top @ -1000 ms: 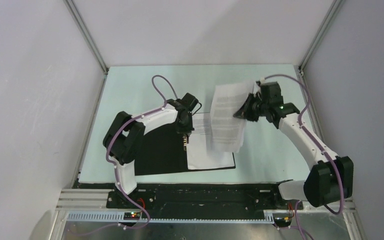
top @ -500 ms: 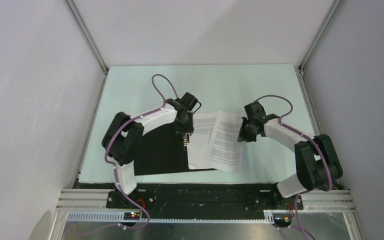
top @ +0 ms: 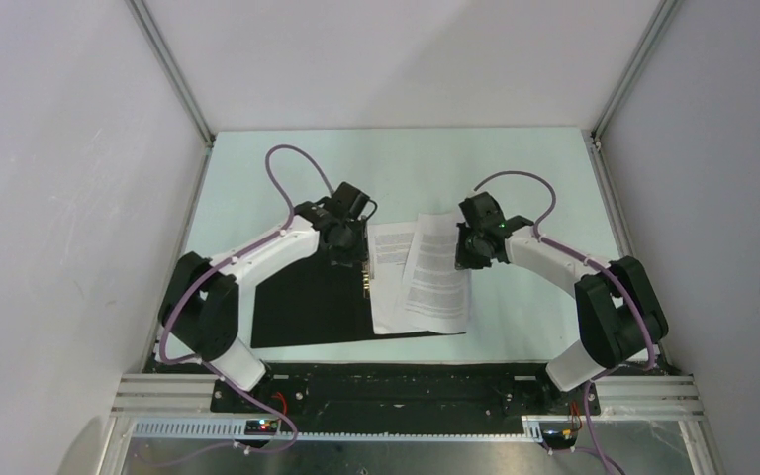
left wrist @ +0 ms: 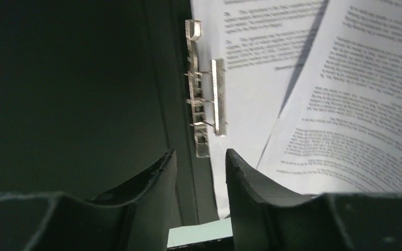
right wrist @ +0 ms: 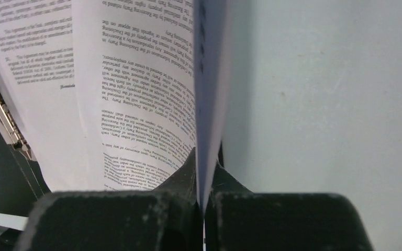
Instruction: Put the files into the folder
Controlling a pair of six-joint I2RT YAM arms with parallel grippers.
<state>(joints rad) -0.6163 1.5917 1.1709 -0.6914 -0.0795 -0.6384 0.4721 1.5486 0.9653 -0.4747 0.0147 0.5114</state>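
Note:
The folder lies open, black inside up, with a metal clip at its spine. One printed sheet lies on its right half. A second sheet lies tilted over the first. My right gripper is shut on that sheet's right edge, which stands pinched between the jaws in the right wrist view. My left gripper is open and empty, low over the spine. In the left wrist view its jaws stand just short of the clip, with both sheets to the right.
The pale green table extends behind and right of the folder. Aluminium frame posts and white walls enclose it. A black strip and rail run along the near edge by the arm bases.
My right gripper has brought the sheet down from mid-air and to the left, so it now lies tilted over the sheet in the folder. My left arm has shifted slightly left and back.

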